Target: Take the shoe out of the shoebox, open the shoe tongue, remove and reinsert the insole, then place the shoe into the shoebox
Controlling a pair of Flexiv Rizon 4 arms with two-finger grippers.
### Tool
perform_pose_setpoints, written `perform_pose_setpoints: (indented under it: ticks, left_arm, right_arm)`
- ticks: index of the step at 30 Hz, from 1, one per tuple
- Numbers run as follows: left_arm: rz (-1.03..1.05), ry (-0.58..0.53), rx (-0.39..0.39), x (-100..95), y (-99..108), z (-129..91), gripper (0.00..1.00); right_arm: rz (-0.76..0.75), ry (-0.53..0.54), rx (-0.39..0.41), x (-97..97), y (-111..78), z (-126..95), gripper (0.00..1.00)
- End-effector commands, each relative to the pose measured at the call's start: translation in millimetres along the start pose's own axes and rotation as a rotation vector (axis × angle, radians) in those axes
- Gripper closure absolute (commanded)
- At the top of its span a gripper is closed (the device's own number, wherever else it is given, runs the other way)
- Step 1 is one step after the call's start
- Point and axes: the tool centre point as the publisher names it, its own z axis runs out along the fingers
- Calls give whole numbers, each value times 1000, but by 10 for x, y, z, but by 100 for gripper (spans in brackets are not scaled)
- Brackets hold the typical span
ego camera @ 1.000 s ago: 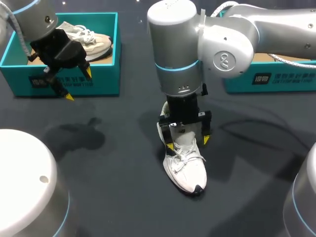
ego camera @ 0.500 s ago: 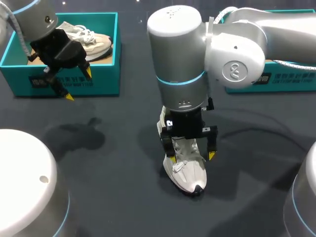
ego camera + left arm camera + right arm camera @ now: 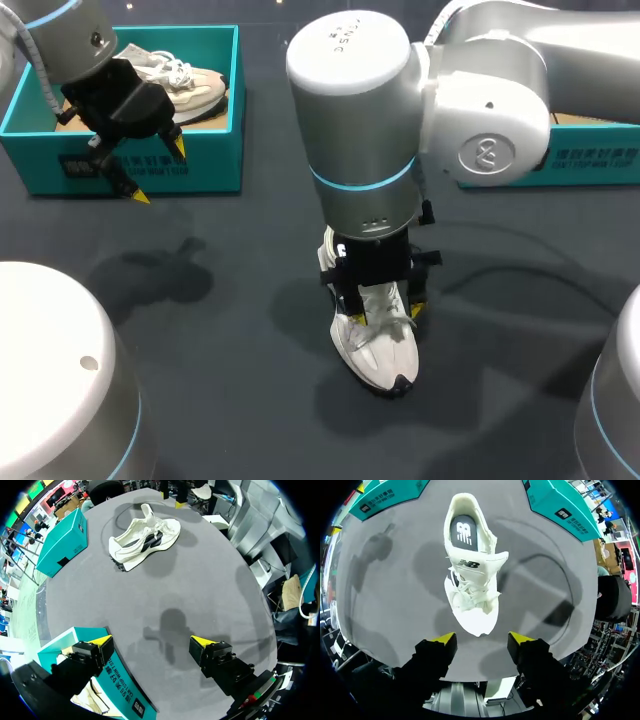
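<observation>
White leather and mesh, the shoe (image 3: 378, 345) lies out of its box on the dark counter (image 3: 220, 330), toe toward me, well apart from both teal boxes. I judge the take-out step done and the tongue-opening step in hand. My right gripper (image 3: 386, 314) hangs directly over the laced part, its yellow tips apart and set to either side of the shoe. In the right wrist view the shoe (image 3: 472, 580) sits just ahead of the gripper (image 3: 482, 639), the toe nearest the tips, the tongue upright and the insole showing in the heel opening beyond it. Neither finger looks to be pressing the shoe.

The next move, as I read it, calls for coming down on the tongue's top edge and pulling it toward the toe without dragging the shoe along.

My left gripper (image 3: 159, 172) hovers with its fingers spread and nothing between them at the front wall of the left shoebox (image 3: 215, 165), which holds another shoe (image 3: 190, 85).
</observation>
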Motion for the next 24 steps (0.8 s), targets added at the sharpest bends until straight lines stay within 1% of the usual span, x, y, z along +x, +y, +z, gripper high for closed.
perform_pose_setpoints:
  ticks: [1,5,9,11,13,15,19,24]
  left_arm:
    - [1,1,-2,0,3,-2,0]
    - [1,1,-2,0,3,-2,0]
    - [1,1,-2,0,3,-2,0]
    - [1,1,-2,0,3,-2,0]
    - [1,1,-2,0,3,-2,0]
    - [1,1,-2,0,3,-2,0]
    - [1,1,-2,0,3,-2,0]
    - [1,1,-2,0,3,-2,0]
  right_arm:
    - [-14,5,5,-15,96,46,70]
    - [-38,-7,-6,-14,210,69,67]
    - [-61,-12,-12,-8,350,114,69]
    - [-85,-5,-38,-5,417,134,69]
    - [-97,-4,-45,7,492,157,70]
    - [-120,11,-64,21,568,185,72]
    - [-151,40,-70,29,729,301,75]
    - [-186,91,-83,23,884,442,78]
